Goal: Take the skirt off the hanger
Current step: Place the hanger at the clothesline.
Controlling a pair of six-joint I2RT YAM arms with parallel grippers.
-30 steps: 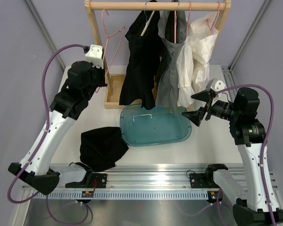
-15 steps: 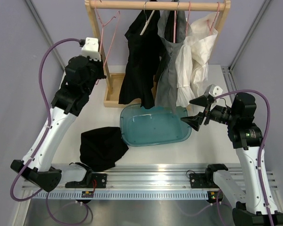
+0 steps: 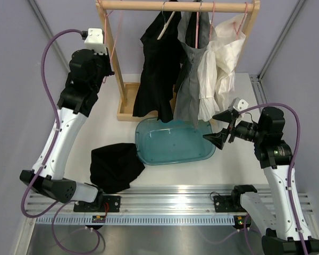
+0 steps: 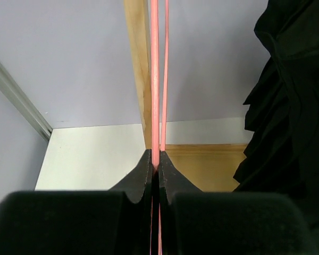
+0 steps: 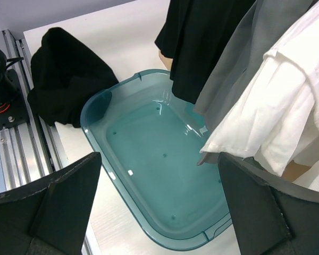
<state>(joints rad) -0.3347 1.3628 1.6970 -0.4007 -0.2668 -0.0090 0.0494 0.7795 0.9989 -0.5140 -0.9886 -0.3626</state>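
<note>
The left tool (image 4: pixel 155 164) is pressed together on the wire of a bare pink hanger (image 4: pixel 154 79), right beside the upright post (image 4: pixel 138 69) of the wooden rack and high at the rail's (image 3: pixel 149 6) left end. The right tool (image 3: pixel 212 126) is spread wide and holds nothing. It hangs over the right end of the teal tub (image 3: pixel 175 141), just beside the lower edge of the white garment (image 3: pixel 218 69).

The grey skirt (image 3: pixel 187 101) hangs on its own pink hanger on the rail, squeezed between a black garment (image 3: pixel 159 74) and the white one, touching both. Its hem ends just above the tub's far rim.

There is open rail between the post and the black garment. The white garment reaches nearly to the rack's right end.

In all, three garments hang on the rail, on four hangers, and the bare hanger makes five. There is one tub, and one black heap of cloth (image 3: pixel 116 166) lies on the tabletop (image 3: pixel 234 159), touching the tub's left edge.
</note>
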